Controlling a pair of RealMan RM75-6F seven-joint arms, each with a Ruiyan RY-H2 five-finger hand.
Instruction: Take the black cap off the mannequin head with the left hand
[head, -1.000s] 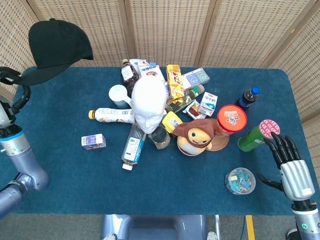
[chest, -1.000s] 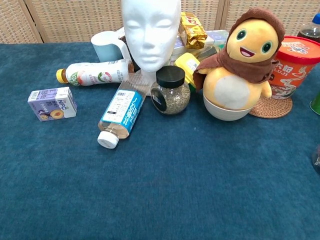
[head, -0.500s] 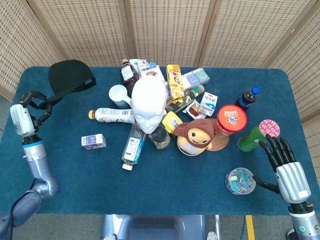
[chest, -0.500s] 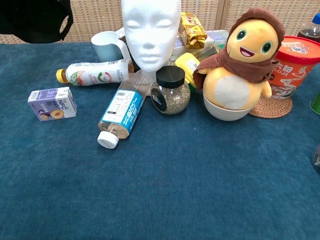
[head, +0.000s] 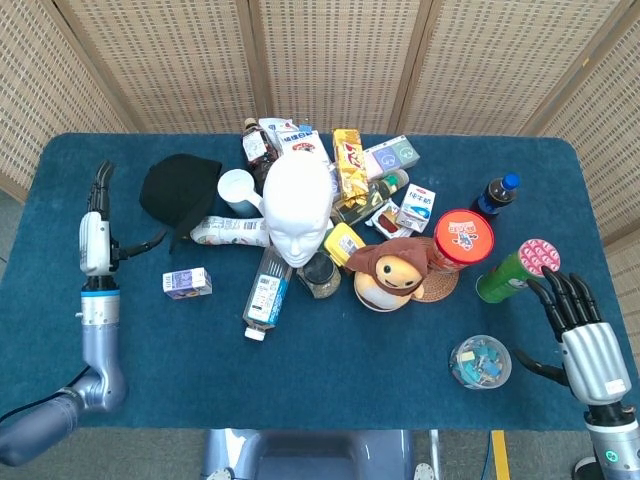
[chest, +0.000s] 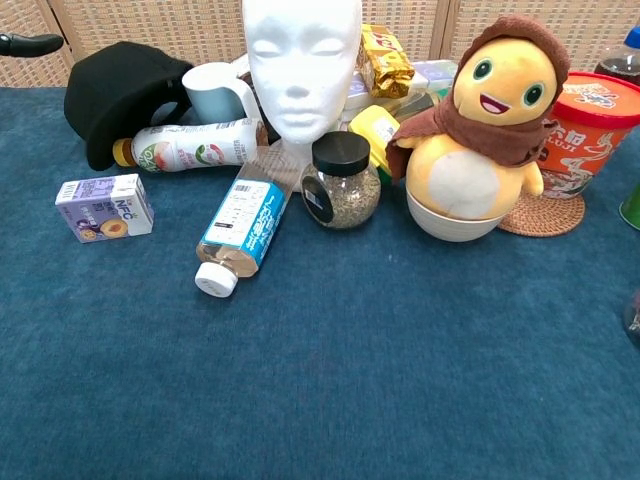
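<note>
Black cloth marks your target: the cap (head: 180, 190) lies on the blue table (head: 330, 370) in the upper left part of the head view, resting against the yellow-capped end of a lying white bottle (head: 228, 231) and just left of a pale blue mug (head: 237, 190). In the chest view the cap (chest: 120, 85) sits at the upper left, touching that bottle (chest: 190, 145) and the mug (chest: 215, 92).

The mannequin head (head: 297, 208) stands bare in the middle of the clutter, its face toward you in the chest view (chest: 301, 62).

Your left hand (head: 97, 215) hangs at the left edge of the head view, fingers straight and pointing to the top of the frame, holding nothing and apart from the cap. Only a dark fingertip (chest: 30, 44) shows at the top left corner of the chest view.

Your right hand (head: 582, 330) sits at the lower right of the head view, fingers spread and empty, just right of a clear tub of clips (head: 479, 361) and below a green tube with a pink lid (head: 517, 269).

A small purple carton (head: 187, 283) lies right of your left hand.
</note>
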